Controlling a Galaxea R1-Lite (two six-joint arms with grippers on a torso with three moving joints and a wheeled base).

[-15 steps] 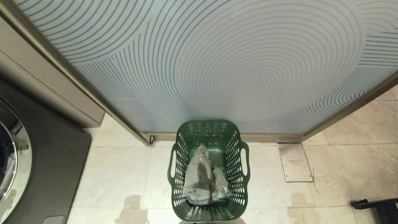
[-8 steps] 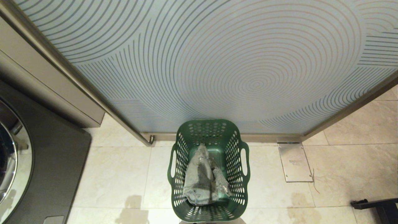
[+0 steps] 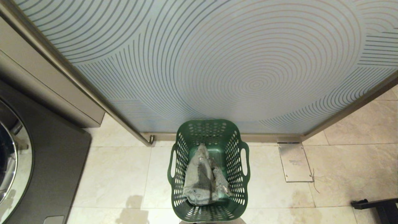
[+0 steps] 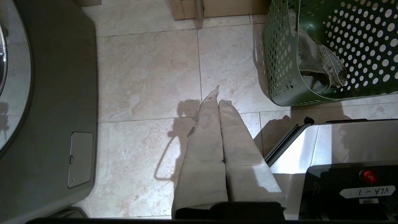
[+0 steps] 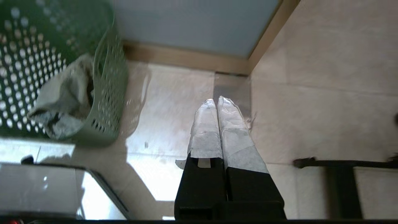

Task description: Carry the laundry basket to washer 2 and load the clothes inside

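The dark green laundry basket (image 3: 240,186) stands on the tiled floor just in front of me, against the patterned panel. The grey-green clothes (image 3: 202,177) lie crumpled inside it. A dark grey washer (image 3: 53,168) with a chrome-rimmed door (image 3: 9,161) fills the left edge; no number label shows, so I cannot tell whether it is washer 2. Neither arm is in the head view. My left gripper (image 4: 219,95) hangs shut and empty over the floor, between the washer (image 4: 62,77) and the basket (image 4: 279,62). On the basket's (image 5: 107,93) other side my right gripper (image 5: 216,101) is shut and empty too.
A frosted panel with curved lines (image 3: 217,62) rises behind the basket. A metal floor plate (image 3: 294,161) lies to its right, and a black stand foot (image 3: 376,203) juts in at the lower right. A beige cabinet (image 3: 46,90) sits behind the washer. My base (image 4: 326,149) is close to the basket.
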